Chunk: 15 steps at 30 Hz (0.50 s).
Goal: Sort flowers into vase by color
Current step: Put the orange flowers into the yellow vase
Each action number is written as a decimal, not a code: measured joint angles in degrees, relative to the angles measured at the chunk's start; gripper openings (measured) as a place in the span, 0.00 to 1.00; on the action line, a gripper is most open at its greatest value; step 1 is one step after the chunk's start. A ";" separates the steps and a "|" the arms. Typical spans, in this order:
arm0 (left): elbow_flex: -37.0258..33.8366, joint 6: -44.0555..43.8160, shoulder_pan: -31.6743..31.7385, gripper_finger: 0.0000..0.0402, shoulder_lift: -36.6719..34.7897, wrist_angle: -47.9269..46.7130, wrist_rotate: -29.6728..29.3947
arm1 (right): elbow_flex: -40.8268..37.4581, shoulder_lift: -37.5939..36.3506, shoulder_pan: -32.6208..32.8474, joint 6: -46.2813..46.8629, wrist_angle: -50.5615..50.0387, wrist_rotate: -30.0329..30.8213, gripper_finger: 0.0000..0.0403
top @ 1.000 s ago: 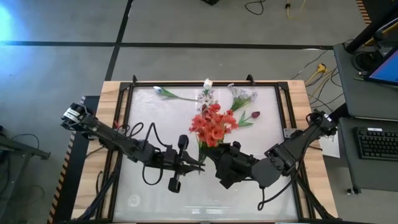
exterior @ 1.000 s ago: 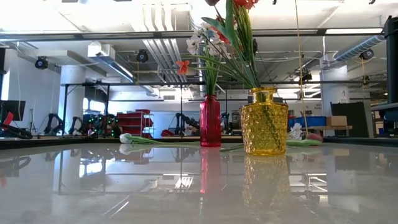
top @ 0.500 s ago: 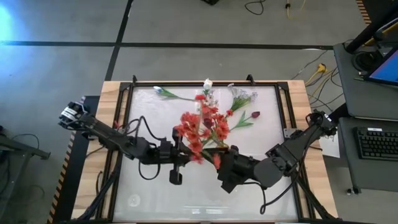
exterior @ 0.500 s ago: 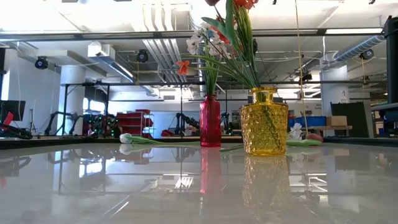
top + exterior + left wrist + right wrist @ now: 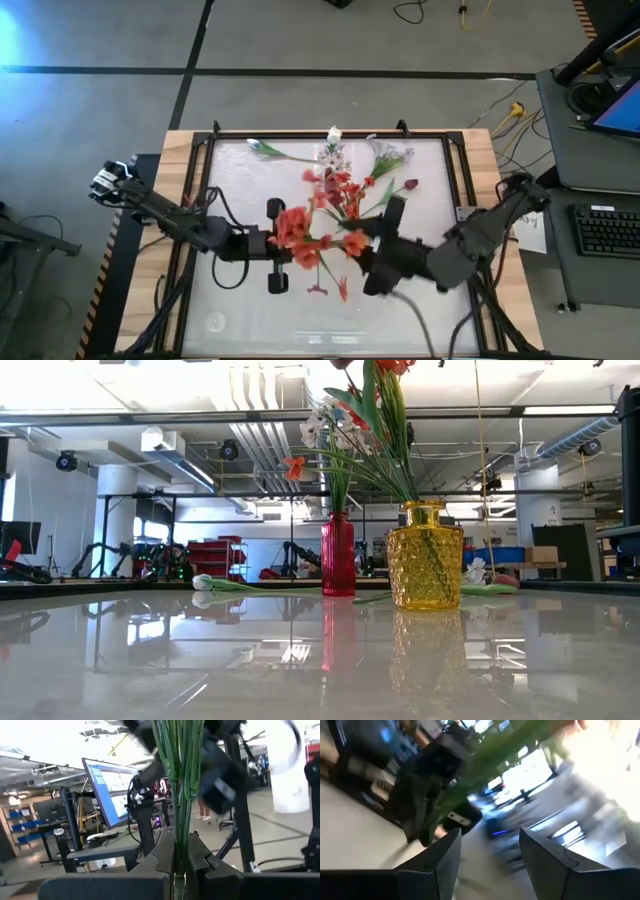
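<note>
Red-orange flowers (image 5: 300,235) hang above the table (image 5: 230,190), their green stems (image 5: 179,790) clamped in the closed left gripper (image 5: 179,865). Right gripper (image 5: 487,847) is at the stems, fingers spread, holding nothing.

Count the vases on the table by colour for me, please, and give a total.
Red vase: 1
Yellow vase: 1
Total: 2
</note>
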 joint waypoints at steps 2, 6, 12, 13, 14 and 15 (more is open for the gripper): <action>0.01 1.35 0.00 0.00 1.06 0.46 -0.02 | 0.02 -1.34 -1.67 15.70 -7.20 -6.02 0.48; 0.04 1.16 0.00 0.00 2.64 0.50 -0.09 | -1.26 -1.84 -5.19 36.47 -12.96 -18.49 0.48; 0.33 1.57 0.00 0.00 4.10 3.03 -2.83 | -4.63 -0.72 -6.41 38.90 -7.64 -20.46 0.48; 0.33 1.57 0.02 0.00 4.10 3.09 -3.82 | -4.85 -0.42 -6.40 38.62 -6.77 -21.14 0.48; 0.34 1.59 0.02 0.00 4.10 3.11 -4.50 | -4.92 -0.28 -6.37 38.44 -5.91 -21.86 0.48; 0.34 1.61 0.02 0.00 4.10 3.28 -5.21 | -4.92 -0.26 -6.37 38.31 -5.24 -22.76 0.48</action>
